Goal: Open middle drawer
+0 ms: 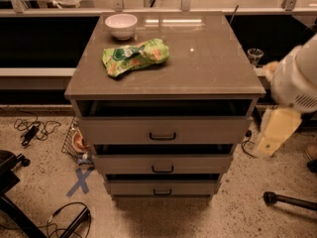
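The grey-brown cabinet (163,78) has three drawer fronts stacked one above the other. The middle drawer (129,163) is the mid-sized front, with a small black bar handle (162,169) at its centre and a dark gap above it. The top drawer (114,130) has the tallest front, and the bottom drawer (129,187) the smallest. My white arm (297,81) comes in from the right edge. My gripper (273,132) hangs as a pale yellow piece beside the cabinet's right side, level with the top drawer and apart from it.
A white bowl (121,25) and a green snack bag (134,57) lie on the cabinet top. Cables (34,129) and a blue tape cross (80,181) are on the floor at left. A wire basket (75,142) stands by the cabinet's left side. A black leg (290,200) lies at the right.
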Available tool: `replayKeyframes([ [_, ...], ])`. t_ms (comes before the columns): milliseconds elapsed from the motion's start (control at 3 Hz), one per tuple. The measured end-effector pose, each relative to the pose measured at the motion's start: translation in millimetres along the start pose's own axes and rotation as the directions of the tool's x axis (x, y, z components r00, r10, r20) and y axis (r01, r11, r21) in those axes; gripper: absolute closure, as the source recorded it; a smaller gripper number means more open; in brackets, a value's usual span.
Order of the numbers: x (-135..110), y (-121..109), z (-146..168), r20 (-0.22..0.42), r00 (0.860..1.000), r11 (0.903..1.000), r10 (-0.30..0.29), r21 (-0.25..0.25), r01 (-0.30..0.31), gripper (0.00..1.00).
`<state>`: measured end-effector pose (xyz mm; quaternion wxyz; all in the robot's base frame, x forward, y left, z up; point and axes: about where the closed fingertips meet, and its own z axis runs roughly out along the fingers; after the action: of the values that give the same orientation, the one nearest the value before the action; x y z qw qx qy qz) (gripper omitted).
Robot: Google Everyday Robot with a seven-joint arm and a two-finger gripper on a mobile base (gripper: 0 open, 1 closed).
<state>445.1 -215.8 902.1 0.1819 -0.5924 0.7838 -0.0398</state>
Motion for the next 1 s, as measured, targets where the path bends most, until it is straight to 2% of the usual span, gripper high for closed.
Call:
replayKeyframes([
  [333,28,26,75,-0.009,1.0,0.9998,0.007,-0.02,-0.007,0.0],
  [667,53,55,170,0.036,0.999,0.9992,0.012,-0.038,-0.011,0.0],
  [1000,53,51,222,0.124,0.992,0.9999,0.008,0.012,-0.009,0.0],
])
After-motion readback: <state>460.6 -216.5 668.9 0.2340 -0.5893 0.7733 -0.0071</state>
